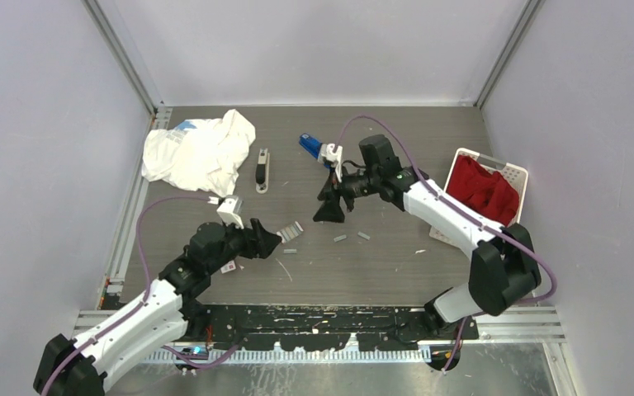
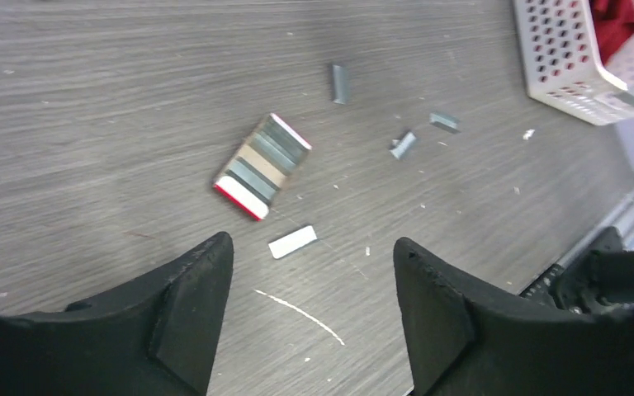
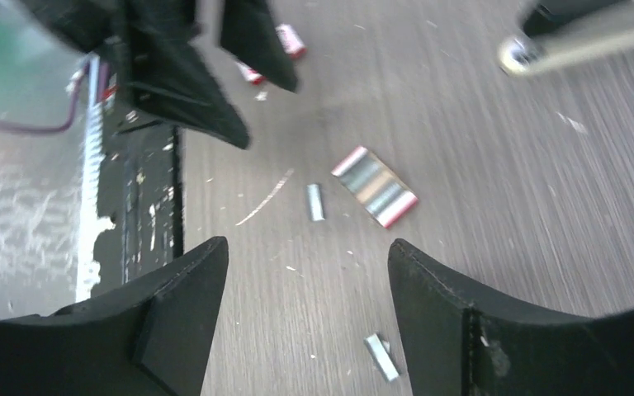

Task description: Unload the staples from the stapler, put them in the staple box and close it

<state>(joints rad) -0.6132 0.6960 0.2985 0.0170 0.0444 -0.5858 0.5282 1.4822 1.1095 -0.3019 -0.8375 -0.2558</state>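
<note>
Left hand point(image 2: 312, 242) and right hand point(image 3: 307, 243) hang spread, empty; staples point(image 2: 340, 82) lie loose on the surface point(image 1: 380, 272); next, I'd judge, pick up a loose staple strip.

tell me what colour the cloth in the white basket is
Red. The cloth in the basket shows best in the top external view.

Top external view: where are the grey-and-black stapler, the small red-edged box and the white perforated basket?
Grey-and-black stapler point(image 1: 262, 171), top external view, mid-body.
Small red-edged box point(image 1: 290, 232), top external view, its centre.
White perforated basket point(image 1: 520, 177), top external view, right wall.
</note>
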